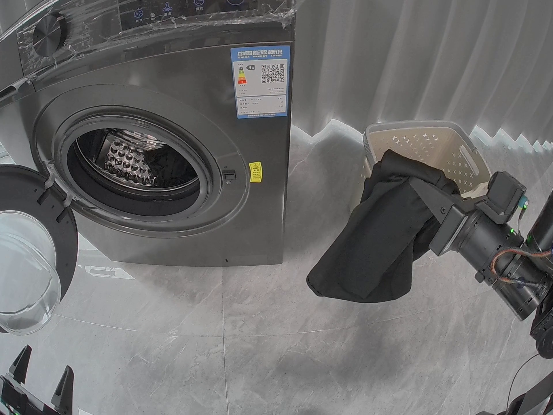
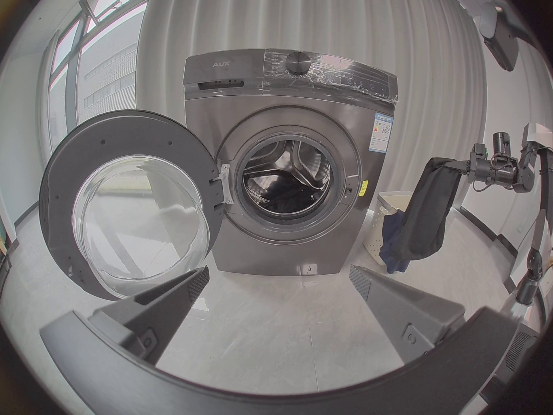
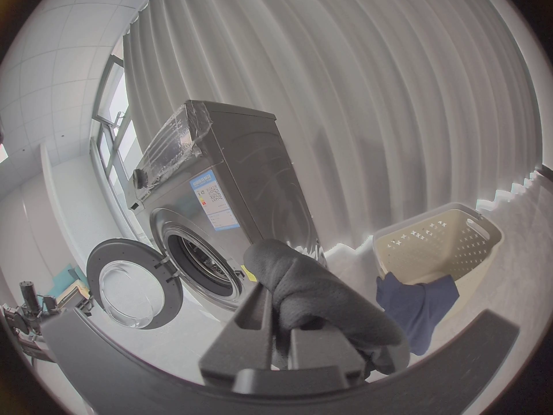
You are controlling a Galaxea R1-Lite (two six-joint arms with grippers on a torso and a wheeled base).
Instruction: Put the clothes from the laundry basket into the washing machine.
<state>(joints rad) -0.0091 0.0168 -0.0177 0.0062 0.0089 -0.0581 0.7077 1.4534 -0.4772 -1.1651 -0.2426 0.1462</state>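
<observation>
Black garment [image 1: 374, 231] hangs clamped in our right gripper [image 1: 424, 192], just beside the laundry basket [image 1: 426, 129], apart from the open washing machine [image 1: 173, 76] with its blue-and-white label [image 1: 260, 82]; our left gripper [image 2: 277, 272] has fingers apart

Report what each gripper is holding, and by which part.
The right gripper is shut on the black garment, pinching a bunched fold at its upper end; the rest hangs down by the laundry basket. The left gripper is open, holding nothing.
</observation>
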